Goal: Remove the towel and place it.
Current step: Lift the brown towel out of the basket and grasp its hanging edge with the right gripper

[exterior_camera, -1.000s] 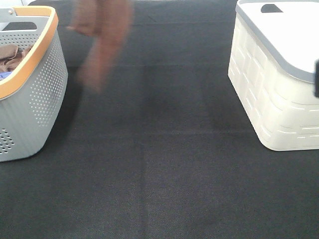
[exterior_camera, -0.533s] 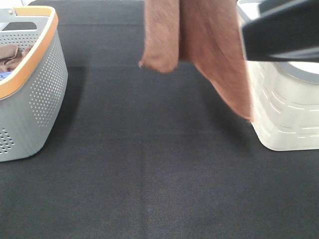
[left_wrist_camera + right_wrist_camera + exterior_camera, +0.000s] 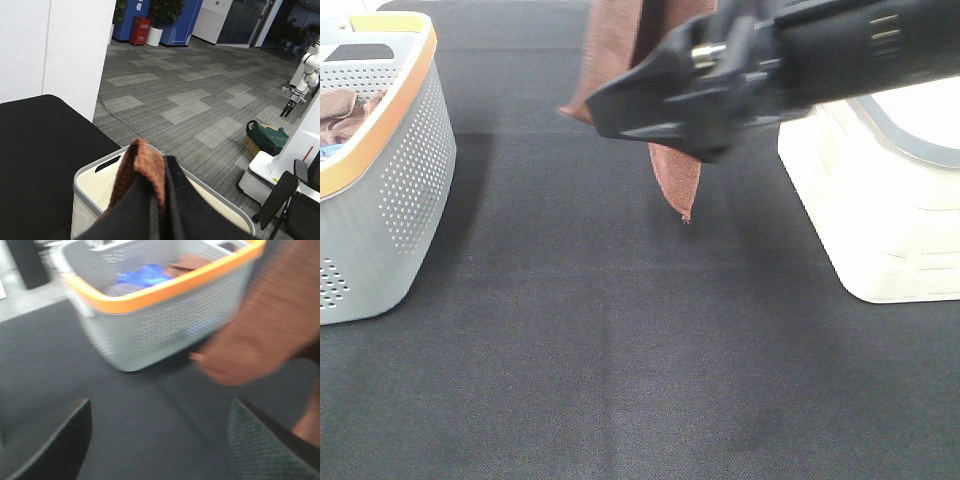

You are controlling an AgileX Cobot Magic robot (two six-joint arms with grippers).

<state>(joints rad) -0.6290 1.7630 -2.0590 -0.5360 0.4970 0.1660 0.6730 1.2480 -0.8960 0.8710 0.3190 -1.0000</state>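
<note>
The reddish-brown towel (image 3: 620, 50) hangs from above the top edge of the exterior view, its lowest corner dangling over the black table. In the left wrist view my left gripper (image 3: 159, 175) is shut on a bunched fold of the towel (image 3: 145, 165), high above the white basket (image 3: 95, 187). My right gripper (image 3: 610, 110) reaches in from the right and stands in front of the hanging towel. The right wrist view shows my right gripper (image 3: 157, 412) open, nothing between its fingers, with the towel (image 3: 265, 330) hanging just beyond one finger.
A grey perforated basket with an orange rim (image 3: 390, 150) stands at the left, holding a bunched brown cloth (image 3: 340, 110) and something blue (image 3: 142, 276). The white basket (image 3: 860, 200) stands at the right. Black table cloth (image 3: 620, 350) lies between them.
The towel swung from the left toward the right and now hangs near the middle. The right arm came in from the right edge, across the white basket, up to the towel.
</note>
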